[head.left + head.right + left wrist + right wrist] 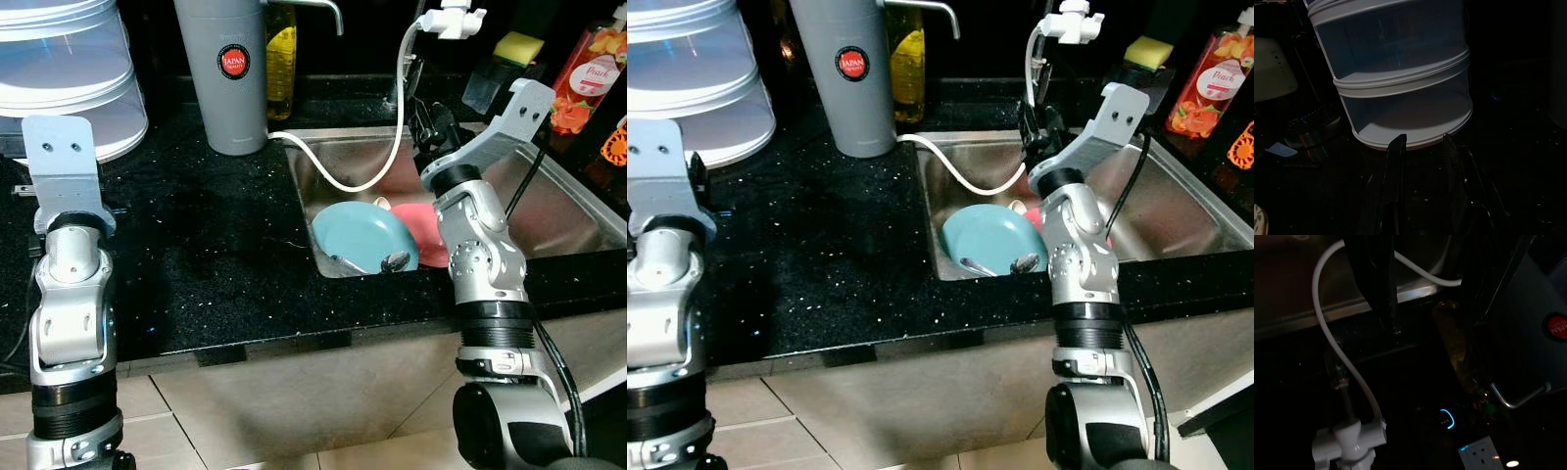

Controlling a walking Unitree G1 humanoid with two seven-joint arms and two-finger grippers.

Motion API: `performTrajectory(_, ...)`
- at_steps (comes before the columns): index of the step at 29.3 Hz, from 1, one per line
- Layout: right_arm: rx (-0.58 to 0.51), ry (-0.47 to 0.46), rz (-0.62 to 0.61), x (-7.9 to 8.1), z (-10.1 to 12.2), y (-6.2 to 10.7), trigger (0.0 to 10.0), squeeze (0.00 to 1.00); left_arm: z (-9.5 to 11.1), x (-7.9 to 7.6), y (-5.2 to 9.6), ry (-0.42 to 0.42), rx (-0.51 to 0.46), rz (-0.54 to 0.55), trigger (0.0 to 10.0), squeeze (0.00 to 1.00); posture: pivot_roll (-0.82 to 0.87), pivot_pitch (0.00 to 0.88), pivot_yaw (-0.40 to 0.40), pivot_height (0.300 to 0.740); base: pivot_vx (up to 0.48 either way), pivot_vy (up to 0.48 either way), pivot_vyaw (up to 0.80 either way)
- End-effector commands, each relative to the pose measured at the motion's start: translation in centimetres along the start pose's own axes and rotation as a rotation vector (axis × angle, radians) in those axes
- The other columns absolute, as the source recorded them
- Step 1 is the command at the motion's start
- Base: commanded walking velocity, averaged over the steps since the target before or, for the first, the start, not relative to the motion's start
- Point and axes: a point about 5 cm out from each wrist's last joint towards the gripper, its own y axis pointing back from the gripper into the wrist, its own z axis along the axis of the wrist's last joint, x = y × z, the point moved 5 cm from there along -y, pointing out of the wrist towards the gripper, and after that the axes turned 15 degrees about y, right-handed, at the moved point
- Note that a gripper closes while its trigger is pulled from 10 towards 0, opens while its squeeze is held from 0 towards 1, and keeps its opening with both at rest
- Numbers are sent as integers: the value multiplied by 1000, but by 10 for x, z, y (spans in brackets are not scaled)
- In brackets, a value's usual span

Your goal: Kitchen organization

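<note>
A steel sink (573,211) holds a teal plate (361,235) with a spoon (394,261) resting on it, and a pink plate (431,233) lies beside it. My right gripper (1432,328) hangs over the back of the sink, near the white faucet fitting (453,20) and its white hose (364,182). It is open and holds nothing. My left gripper (1421,147) hovers low over the black counter (206,255). It is open and empty, and points at the base of a white tiered container (1400,83).
A tall grey dispenser (230,73) stands at the sink's back left corner, with a yellow bottle (281,59) behind it. A yellow sponge (519,46) and a peach soap bottle (588,73) sit behind the sink at right. The counter's front edge runs just before me.
</note>
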Motion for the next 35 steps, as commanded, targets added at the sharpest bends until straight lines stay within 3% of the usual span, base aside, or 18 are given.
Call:
performTrajectory(1, 21, 2, -6, -2, -5, 1, 10000, 0, -2, -4, 4, 17, -1, -14, 10000, 0, 173, 2, -64, 740, 0, 0, 0)
performTrajectory(12, 27, 0, -6, -1, -6, 2, 10000, 0, -3, -4, 6, 29, 5, 0, 10000, 0, 176, 7, -67, 740, 0, 0, 0)
performTrajectory(35, 29, -9, -7, 0, -7, 2, 10000, 0, -3, -4, 8, 31, 11, 5, 10000, 0, 179, 15, -61, 740, 0, 473, 0)
